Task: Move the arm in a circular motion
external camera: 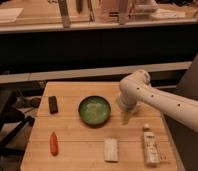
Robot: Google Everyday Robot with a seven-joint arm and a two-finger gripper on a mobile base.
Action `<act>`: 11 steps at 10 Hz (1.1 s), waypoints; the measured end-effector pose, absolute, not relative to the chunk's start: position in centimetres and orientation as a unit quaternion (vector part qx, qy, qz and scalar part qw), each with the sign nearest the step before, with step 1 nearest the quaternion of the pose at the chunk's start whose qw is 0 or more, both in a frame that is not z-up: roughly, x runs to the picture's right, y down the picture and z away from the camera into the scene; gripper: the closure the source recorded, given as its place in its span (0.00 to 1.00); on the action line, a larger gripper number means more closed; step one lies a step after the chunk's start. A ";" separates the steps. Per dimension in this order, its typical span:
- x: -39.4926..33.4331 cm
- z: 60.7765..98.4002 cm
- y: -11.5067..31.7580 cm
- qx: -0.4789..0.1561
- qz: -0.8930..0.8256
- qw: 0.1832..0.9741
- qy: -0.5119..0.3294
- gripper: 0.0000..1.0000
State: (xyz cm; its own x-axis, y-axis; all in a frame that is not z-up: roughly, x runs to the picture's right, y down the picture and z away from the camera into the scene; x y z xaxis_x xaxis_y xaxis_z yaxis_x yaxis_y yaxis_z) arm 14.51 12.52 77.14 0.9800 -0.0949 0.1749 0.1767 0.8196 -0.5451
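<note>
Spreading across the lower half of the view, a light wooden table (82, 150), carrying everything else. Reaching in from the right edge over that table, the arm (162, 100): thick white tube, small dark screw holes along it, bending at a rounded elbow just right of the green bowl (94, 110). Dropping down from that elbow, a short segment ending in the gripper (125, 117), hanging well above the tabletop just right of the bowl's rim. Cannot tell how the claw is set, wide or narrow; looking pale against the wood, gripping nothing that can be made out.

Sitting near the table's middle, the bowl itself, round, dark green, paler inside. Lying to the bowl's lower right, near the table's right edge, a white bottle (151, 145) on its side. Resting below the bowl, a pale flat bar (111, 149). Lying to the bowl's lower left, an orange carrot-like piece (53, 143). Sitting to the bowl's left, a small black block (53, 104).
</note>
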 end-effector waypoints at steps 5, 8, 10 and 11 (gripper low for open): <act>14.1 77.9 12.2 -0.292 -0.070 0.951 -0.072 0.20; 14.5 78.3 12.0 -0.292 -0.062 0.952 -0.071 0.20; 14.6 78.7 11.8 -0.292 -0.058 0.952 -0.071 0.20; 14.7 78.7 11.9 -0.292 -0.057 0.952 -0.071 0.20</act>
